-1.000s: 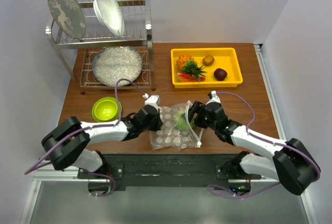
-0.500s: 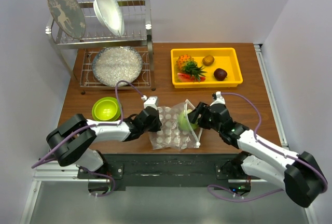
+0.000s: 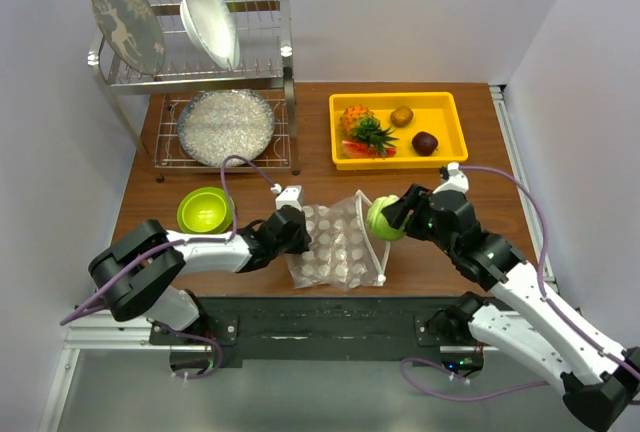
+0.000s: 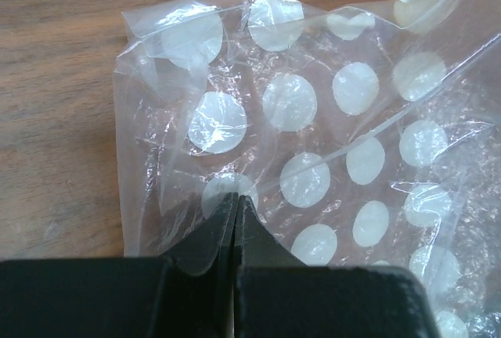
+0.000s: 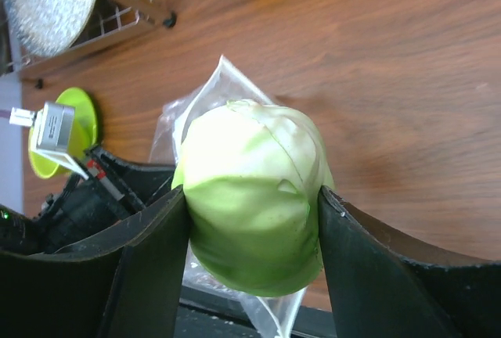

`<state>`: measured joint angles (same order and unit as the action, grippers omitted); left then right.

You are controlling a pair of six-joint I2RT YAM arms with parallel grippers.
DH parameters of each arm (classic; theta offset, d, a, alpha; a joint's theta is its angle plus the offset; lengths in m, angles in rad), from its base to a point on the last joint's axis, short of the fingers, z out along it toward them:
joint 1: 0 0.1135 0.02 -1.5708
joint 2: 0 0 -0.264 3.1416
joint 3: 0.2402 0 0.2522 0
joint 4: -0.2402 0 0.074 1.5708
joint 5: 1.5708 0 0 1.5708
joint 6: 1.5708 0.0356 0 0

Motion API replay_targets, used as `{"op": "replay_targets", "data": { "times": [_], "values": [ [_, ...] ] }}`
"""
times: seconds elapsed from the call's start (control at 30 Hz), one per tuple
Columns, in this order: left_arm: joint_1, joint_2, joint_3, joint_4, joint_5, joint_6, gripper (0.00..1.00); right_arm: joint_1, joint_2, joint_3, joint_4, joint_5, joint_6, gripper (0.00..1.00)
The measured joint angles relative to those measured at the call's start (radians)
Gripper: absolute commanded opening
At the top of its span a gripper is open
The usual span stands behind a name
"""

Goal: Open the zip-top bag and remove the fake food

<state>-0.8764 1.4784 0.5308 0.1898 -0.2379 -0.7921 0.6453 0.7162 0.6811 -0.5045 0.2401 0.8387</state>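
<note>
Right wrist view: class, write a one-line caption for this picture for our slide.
The right hand grips the green round cabbage, the clear zip-top bag lying behind it on the wooden table.

Crinkly clear plastic zip-top bag (image 4: 329, 119), matt green cabbage (image 5: 254, 189), wood-grain table (image 3: 500, 222)

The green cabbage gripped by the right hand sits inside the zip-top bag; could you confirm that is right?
Not quite: the green cabbage gripped by the right hand is outside the zip-top bag, beside its open edge, as the right wrist view shows.
</note>
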Motion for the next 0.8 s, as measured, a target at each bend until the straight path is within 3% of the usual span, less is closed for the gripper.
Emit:
{"op": "replay_targets", "data": {
  "times": [0.2,0.43,0.8],
  "values": [
    [0.005,-0.014,0.0,-0.024,0.005,0.013,0.0,-0.064,0.161,0.211,-0.076,0.079,-0.101,0.24],
    [0.006,-0.041,0.04,-0.058,0.03,0.044,0.0,-0.359,0.55,0.469,0.06,-0.023,-0.195,0.25],
    [0.005,-0.069,0.176,-0.125,0.072,0.093,0.02,-0.552,1.037,0.757,0.284,-0.099,-0.201,0.31]
  ]
}}
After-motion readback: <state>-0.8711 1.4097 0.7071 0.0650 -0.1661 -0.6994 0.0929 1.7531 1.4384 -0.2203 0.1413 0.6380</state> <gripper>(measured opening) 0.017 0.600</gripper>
